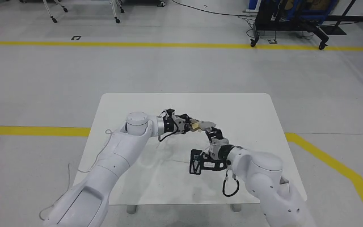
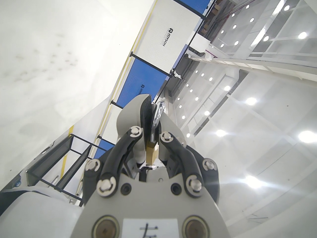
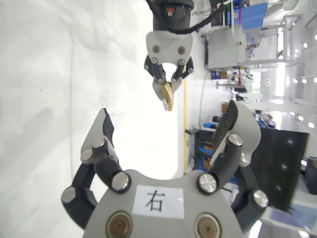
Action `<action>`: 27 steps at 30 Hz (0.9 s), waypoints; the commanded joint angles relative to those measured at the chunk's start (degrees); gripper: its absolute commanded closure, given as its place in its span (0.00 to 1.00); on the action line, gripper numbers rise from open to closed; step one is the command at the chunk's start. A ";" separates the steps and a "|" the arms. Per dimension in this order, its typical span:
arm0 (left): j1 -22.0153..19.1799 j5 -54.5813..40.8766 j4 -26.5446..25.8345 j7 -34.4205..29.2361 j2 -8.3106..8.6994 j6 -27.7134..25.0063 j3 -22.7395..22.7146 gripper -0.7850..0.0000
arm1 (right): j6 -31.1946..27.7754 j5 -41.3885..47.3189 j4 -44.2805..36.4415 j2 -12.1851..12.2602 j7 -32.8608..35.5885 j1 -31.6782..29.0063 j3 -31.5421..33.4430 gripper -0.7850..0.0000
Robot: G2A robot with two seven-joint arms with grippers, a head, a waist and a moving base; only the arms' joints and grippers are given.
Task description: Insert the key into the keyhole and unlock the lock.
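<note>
Left pincer (image 3: 165,89) clamps the lock (image 3: 167,97); just ahead of it, right pincer (image 3: 169,116) gapes empty, the key seems to be in already, with turning it perhaps left to do.

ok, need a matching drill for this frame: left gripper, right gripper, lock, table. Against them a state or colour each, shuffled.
Things:
1. left gripper
2. right gripper
3. lock
4. table

States:
A. white, under both arms
B. open, holding nothing
C. brass, held clear of the tabletop
D. shut on the lock

Pairs: 1-D, 2-B, 3-C, 4-A
</note>
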 commanded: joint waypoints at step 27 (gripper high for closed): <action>8.06 6.76 -13.11 5.27 2.43 -9.14 -4.87 1.00 | -7.31 28.47 22.10 5.55 -15.74 9.40 2.94 1.00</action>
